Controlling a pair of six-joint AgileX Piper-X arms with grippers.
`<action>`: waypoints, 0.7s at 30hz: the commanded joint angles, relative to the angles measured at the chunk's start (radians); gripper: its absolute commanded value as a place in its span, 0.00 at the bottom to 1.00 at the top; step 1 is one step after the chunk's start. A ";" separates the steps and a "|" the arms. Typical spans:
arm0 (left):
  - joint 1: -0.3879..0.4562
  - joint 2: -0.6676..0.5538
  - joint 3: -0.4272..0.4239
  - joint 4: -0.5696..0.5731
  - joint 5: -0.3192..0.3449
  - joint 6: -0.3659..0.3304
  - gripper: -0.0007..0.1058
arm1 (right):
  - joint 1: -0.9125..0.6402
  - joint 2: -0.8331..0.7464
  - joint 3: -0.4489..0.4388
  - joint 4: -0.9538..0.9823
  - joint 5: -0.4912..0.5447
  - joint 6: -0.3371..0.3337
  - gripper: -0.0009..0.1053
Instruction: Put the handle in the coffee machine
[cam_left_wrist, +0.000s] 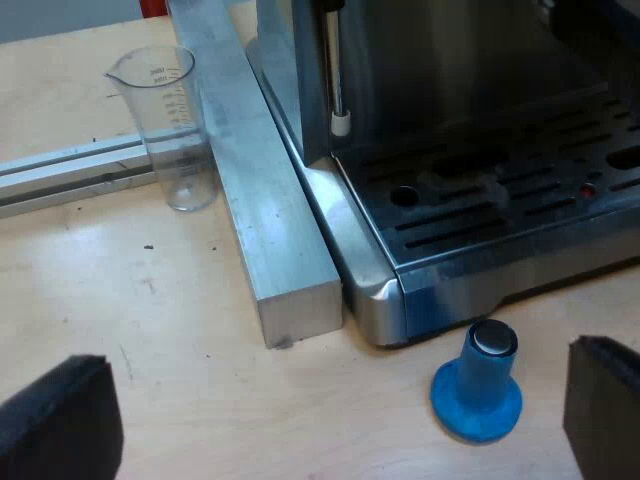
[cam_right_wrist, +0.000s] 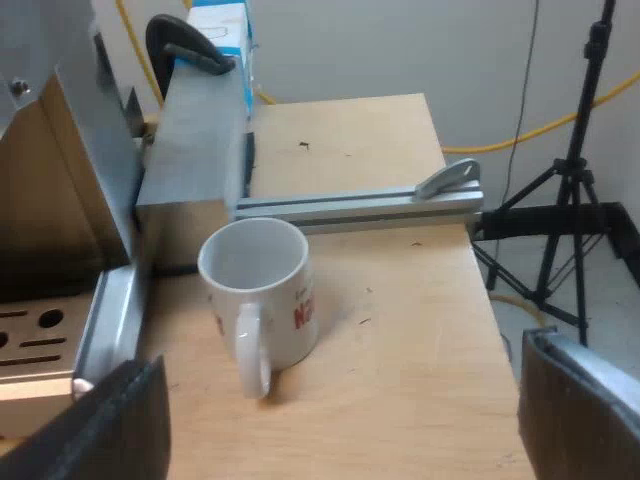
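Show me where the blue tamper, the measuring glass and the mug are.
blue tamper (cam_left_wrist: 478, 388), left wrist view, on its blue stem.
measuring glass (cam_left_wrist: 172, 130), left wrist view, on its clear wall.
mug (cam_right_wrist: 275, 315), right wrist view, on its white outer wall.

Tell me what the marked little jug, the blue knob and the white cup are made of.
The measuring glass looks like clear plastic or glass: the table shows through it. The tamper seems matte blue plastic or rubber, with a shiny metal cap reflecting light. The mug looks like glazed white ceramic: smooth, thick-walled, with red print.
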 joint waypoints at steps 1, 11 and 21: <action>-0.004 -0.145 0.000 -0.012 -0.001 -0.006 0.86 | -0.002 -0.048 0.005 -0.008 -0.029 -0.011 0.69; -0.004 -0.145 0.000 -0.012 -0.001 -0.006 0.86 | -0.002 -0.046 0.126 -0.113 -0.184 -0.010 0.69; -0.004 -0.145 0.000 -0.012 -0.005 0.049 0.86 | -0.002 -0.046 0.240 -0.113 -0.179 -0.010 0.69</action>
